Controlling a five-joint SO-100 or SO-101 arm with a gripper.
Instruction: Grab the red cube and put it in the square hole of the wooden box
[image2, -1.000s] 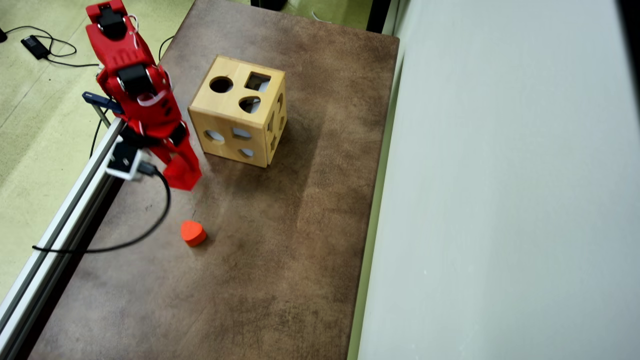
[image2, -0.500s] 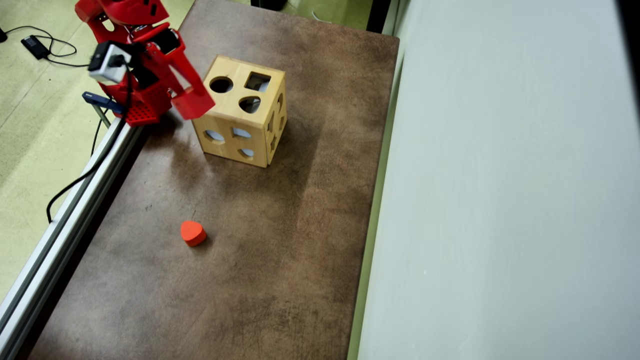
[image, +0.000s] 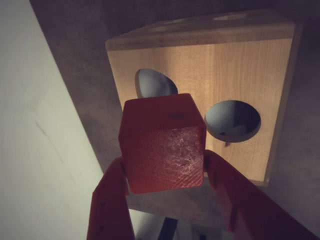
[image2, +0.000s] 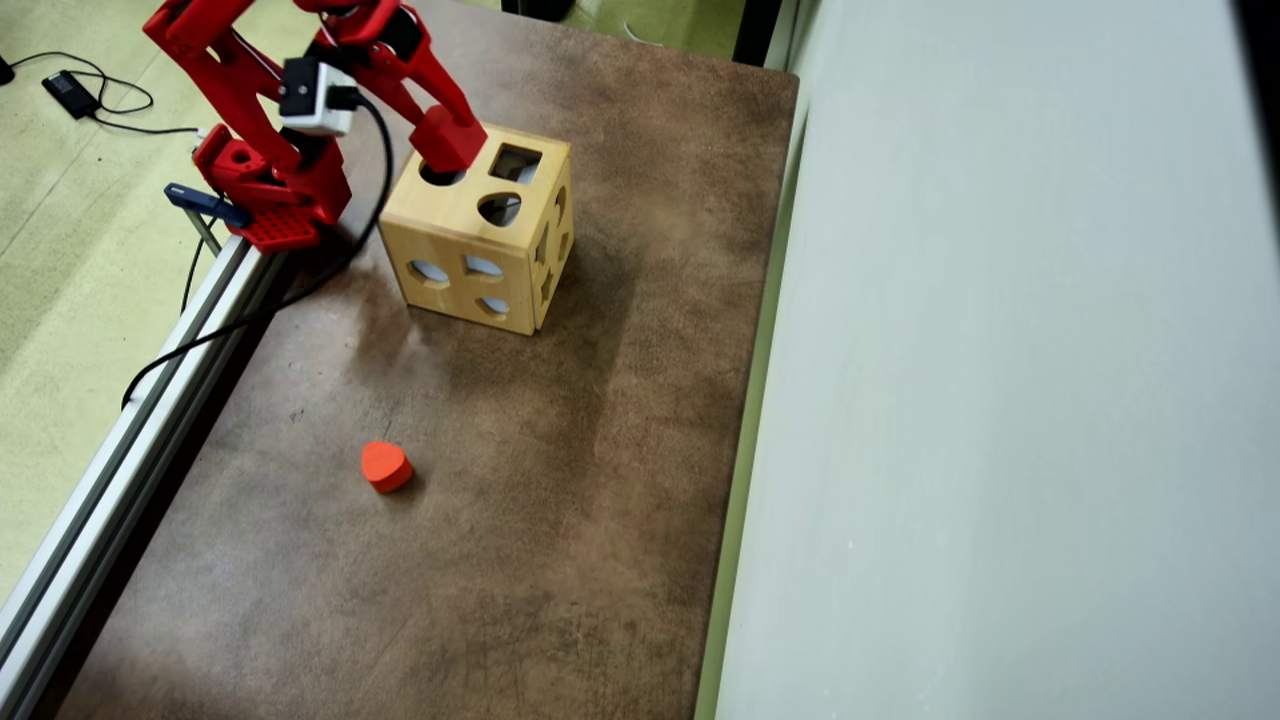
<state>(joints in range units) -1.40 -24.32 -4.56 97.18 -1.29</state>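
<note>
In the wrist view my gripper (image: 163, 166) is shut on the red cube (image: 162, 142), one red finger pressing each side. Right behind the cube is the top face of the wooden box (image: 250, 65), with a teardrop hole (image: 152, 82) and a round hole (image: 232, 120) showing; the square hole is hidden behind the cube here. From overhead, the gripper (image2: 450, 140) hovers over the left part of the wooden box's (image2: 455, 205) top, above the round hole. The square hole (image2: 515, 163) lies just to its right.
A rounded heart-like red-orange block (image2: 385, 466) lies on the brown table (image2: 560, 480) well in front of the box. An aluminium rail (image2: 120, 460) and a black cable (image2: 200, 340) run along the table's left edge. A pale grey panel (image2: 1000, 400) borders the right.
The arm has swung up from low over the table's left side to above the box top, carrying the cube. The heart block and box have not moved.
</note>
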